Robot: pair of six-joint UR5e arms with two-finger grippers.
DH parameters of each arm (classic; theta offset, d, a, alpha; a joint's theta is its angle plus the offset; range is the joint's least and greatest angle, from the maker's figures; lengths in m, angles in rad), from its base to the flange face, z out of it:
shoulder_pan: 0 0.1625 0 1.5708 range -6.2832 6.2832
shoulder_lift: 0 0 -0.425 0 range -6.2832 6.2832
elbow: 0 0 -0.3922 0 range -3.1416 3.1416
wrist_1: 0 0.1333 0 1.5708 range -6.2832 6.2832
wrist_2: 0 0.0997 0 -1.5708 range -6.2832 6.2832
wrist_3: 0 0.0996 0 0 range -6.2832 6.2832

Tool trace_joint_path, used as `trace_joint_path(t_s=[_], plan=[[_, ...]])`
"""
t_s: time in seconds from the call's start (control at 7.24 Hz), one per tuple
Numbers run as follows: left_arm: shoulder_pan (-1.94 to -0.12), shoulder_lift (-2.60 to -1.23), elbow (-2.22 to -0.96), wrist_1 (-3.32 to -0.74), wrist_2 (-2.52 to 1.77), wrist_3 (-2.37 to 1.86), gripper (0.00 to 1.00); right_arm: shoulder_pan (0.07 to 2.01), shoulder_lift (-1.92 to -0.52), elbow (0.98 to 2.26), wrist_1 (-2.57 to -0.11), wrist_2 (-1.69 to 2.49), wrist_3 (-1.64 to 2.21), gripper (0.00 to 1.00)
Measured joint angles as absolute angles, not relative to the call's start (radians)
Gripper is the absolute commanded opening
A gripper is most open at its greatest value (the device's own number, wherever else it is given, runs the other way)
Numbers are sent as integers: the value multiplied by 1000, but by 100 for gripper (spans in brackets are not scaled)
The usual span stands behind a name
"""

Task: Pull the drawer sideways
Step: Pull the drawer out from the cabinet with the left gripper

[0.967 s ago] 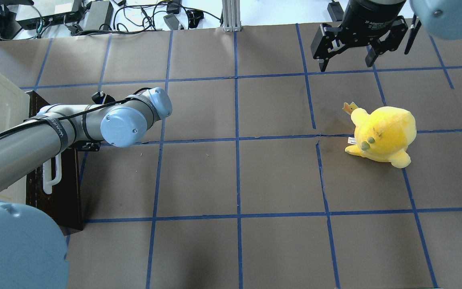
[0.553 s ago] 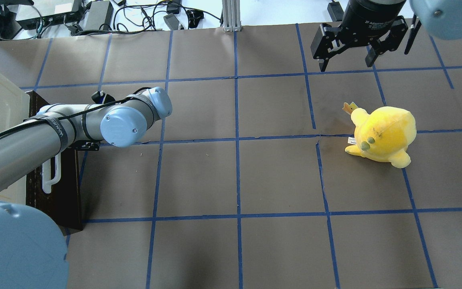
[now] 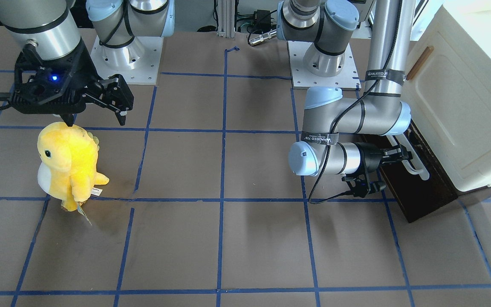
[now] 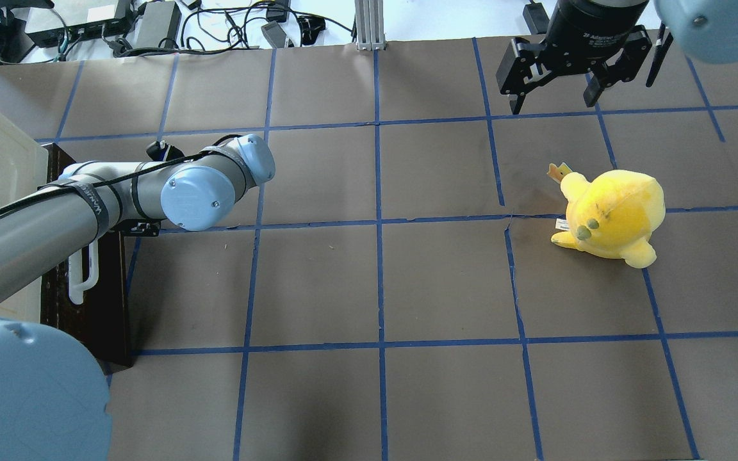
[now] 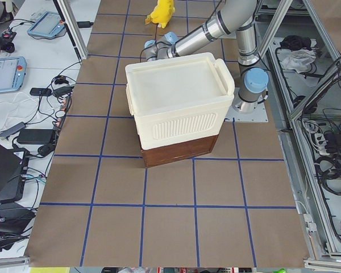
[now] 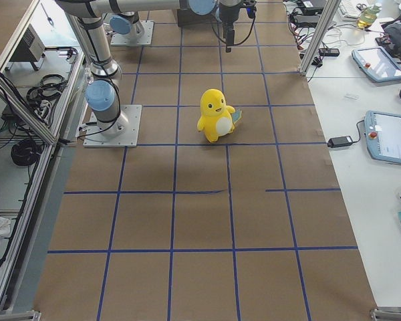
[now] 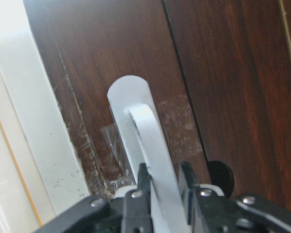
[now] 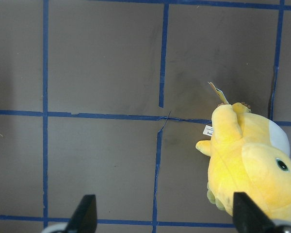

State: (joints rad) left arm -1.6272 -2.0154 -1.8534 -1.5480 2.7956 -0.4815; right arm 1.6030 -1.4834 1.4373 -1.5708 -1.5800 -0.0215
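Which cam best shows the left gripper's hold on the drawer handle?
Left wrist: the left gripper straddles the white bar handle up close. Front-facing shows it small; overhead hides it under the arm; side views miss it.

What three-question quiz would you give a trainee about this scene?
1. True or false: the jaws of the left arm are shut on the long white bar handle of the dark brown wooden drawer.
2. What stands on the brown table? A. a yellow plush toy; B. a red metal cup; C. a green glass bottle.
3. Fill in: the jaws of the right arm are ____.
Key: 1 true; 2 A; 3 open.
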Motion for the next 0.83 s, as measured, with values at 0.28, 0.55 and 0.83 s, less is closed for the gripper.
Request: trace_joint_path(t_s=[0.28,0.55,0.83], plan=[[-1631,-2018,-1846,-1548,2792,-481,22,1603,-1483,1437,-1571,-1580,-21,100],[-1640,-2019,-1844,-1547,2791,-482,22,1603,-1483,1437,-1571,-1580,-22,100],[-1652,-2019,-1832,-1547,2764,-479,22,1603,-1483,1437,-1571,-1580,-22,100]])
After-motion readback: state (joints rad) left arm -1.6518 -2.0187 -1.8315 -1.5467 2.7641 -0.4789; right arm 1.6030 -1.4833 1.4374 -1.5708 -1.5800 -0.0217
